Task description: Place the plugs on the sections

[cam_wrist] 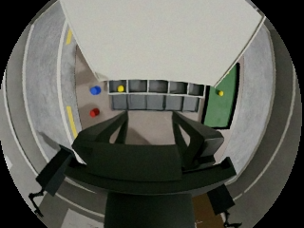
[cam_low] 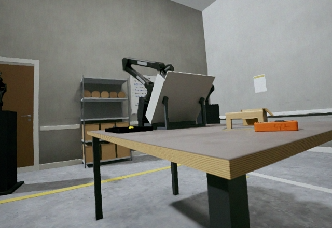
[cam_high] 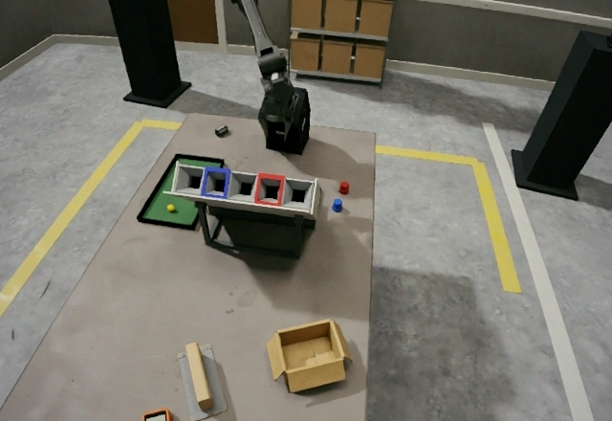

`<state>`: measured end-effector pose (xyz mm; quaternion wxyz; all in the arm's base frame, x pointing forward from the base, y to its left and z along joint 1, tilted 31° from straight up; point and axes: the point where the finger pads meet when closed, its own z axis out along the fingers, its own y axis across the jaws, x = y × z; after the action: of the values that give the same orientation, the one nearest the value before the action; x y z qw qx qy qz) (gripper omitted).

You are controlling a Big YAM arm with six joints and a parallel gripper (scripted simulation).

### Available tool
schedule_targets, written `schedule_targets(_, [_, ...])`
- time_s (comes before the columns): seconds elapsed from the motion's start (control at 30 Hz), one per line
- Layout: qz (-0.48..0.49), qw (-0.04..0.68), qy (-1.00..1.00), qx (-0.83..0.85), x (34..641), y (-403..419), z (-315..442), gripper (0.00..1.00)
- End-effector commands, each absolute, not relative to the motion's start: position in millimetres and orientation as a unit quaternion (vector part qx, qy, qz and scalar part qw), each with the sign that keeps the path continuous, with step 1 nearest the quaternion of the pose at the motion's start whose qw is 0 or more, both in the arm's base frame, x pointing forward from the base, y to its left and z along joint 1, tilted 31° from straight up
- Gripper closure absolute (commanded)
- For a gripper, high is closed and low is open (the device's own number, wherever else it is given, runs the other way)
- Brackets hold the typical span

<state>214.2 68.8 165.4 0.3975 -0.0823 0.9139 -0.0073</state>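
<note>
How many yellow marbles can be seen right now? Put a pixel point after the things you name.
2. One marble (cam_wrist: 121, 88) lies in an end compartment of the sectioned bin (cam_wrist: 156, 94), nearest the blue plug (cam_wrist: 95, 90). The other (cam_high: 170, 208) (cam_wrist: 220, 93) is on the green tray (cam_high: 185, 212) (cam_wrist: 218, 114). The cover may hide more.

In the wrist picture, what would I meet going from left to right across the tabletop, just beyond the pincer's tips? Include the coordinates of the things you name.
Blue plug (cam_high: 337, 205) (cam_wrist: 95, 90) → yellow marble in the leftmost back section (cam_wrist: 121, 88) → yellow marble (cam_high: 170, 208) (cam_low: 130, 127) (cam_wrist: 220, 93) on the green tray (cam_high: 185, 213) (cam_wrist: 219, 114).
</note>
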Motion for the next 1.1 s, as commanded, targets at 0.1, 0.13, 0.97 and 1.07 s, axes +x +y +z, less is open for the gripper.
schedule_targets(0.1, [0.002, 0.39, 0.918, -0.07, 213, 91, 153, 0.37])
schedule_targets(0.13, [0.002, 0.387, 0.919, -0.07, 212, 95, 150, 0.37])
schedule_targets(0.97, [0.013, 0.329, 0.942, -0.065, 196, 225, 79, 0.37])
schedule_targets(1.07, [0.012, 0.326, 0.943, -0.064, 196, 229, 75, 0.37])
